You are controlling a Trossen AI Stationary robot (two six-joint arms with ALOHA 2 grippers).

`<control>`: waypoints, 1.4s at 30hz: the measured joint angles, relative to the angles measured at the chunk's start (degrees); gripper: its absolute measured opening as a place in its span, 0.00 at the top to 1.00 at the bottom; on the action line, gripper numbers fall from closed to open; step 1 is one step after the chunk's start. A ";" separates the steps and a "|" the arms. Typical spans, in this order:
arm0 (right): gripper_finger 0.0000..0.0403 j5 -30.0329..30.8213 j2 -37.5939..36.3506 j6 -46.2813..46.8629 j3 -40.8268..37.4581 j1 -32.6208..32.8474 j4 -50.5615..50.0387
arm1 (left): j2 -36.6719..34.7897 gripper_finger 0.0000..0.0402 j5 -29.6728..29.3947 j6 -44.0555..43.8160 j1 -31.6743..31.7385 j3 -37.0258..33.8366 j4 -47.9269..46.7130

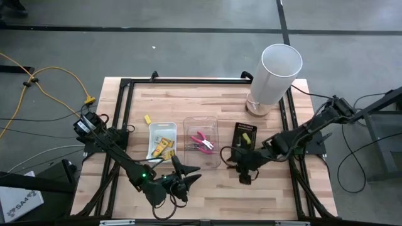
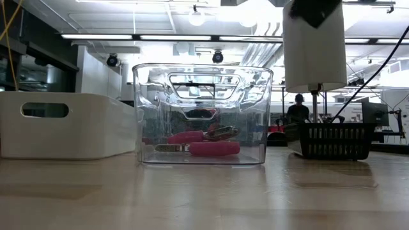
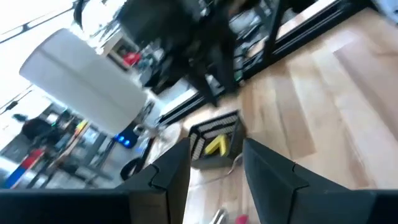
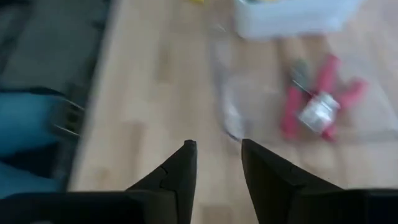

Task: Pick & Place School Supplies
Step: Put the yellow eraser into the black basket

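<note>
High view, from the left: the left end effector (image 1: pixel 182 177) hovers released and empty over the desk's (image 1: pixel 207 194) near edge, just before the white tray (image 1: pixel 161 139) of yellow boxes. The pink pliers (image 1: pixel 202 142) lie slantwise in the clear tray (image 1: pixel 202 120). The right end effector (image 1: pixel 237 155), fingers apart and empty, sits just beside them on their right, plainly nearer; the black box (image 1: pixel 244 134) is close behind it.

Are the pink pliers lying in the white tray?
No, the pink pliers lie inside the clear tray, beside the white tray, in the high view.
</note>
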 joint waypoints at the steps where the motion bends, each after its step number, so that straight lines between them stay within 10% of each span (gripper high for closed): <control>1: 0.71 -0.79 0.00 -0.28 0.00 0.50 2.27 | 0.00 0.65 -1.16 -0.65 -0.11 0.01 -0.44; 18: 0.71 -3.93 0.02 -1.69 0.00 5.29 17.48 | -2.59 0.65 -7.49 -14.17 -2.70 0.02 -11.24; 34: 0.71 -3.87 0.02 -3.05 0.00 3.52 17.41 | -7.23 0.65 29.05 -85.04 -10.10 0.02 -59.94; 42: 0.71 -3.83 0.02 -4.52 0.00 2.69 17.41 | -7.23 0.65 47.93 -103.37 -9.74 0.00 -69.10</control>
